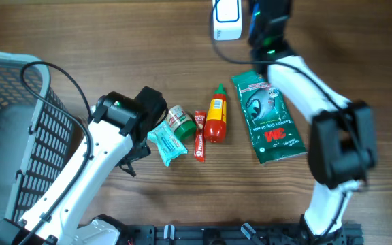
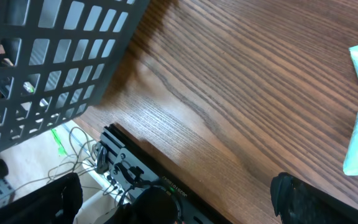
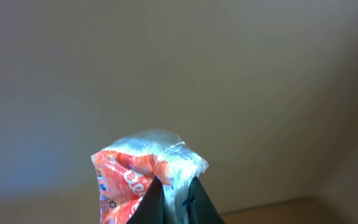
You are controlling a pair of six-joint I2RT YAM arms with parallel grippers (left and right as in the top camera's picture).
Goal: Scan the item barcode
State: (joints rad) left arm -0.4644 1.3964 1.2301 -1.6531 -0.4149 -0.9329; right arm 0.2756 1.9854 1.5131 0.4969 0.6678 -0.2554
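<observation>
Packet grip: the right gripper (image 3: 175, 186) is pinched together on one crumpled edge of an orange-and-white packet (image 3: 143, 173), which it holds up in the air. Thin, slick film caught at a corner could slide out or tear if the arm swings.
Barcode risk: the wrap is creased and bunched above the fingers, and no barcode shows in the wrist view. A folded or glossy code turned the wrong way would likely give no read.
Scanner risk: the white scanner (image 1: 226, 19) sits at the far edge of the table, just beside the right arm's wrist. The packet is outside the overhead view, so it cannot be told whether it faces the scanner's window. A close pass could also knock the scanner.
Left gripper: the left gripper (image 2: 176, 186) has its fingers spread wide and holds nothing, well above the table just beside a teal packet (image 1: 167, 143). A stray move down could shove that packet into the row.
Row on table: a small jar (image 1: 180, 120), red sachet (image 1: 199, 139), sauce bottle (image 1: 216, 117) and glove pack (image 1: 269, 117) lie loose. The right arm crosses above the glove pack.
Basket: a grey mesh basket (image 1: 19, 64) stands at the left edge. Nothing shows inside the part in view, but its left side is cut off.
Cable: a black cable (image 1: 60, 71) arcs over the basket's corner toward the left arm and could snag the rim on a reach inside.
</observation>
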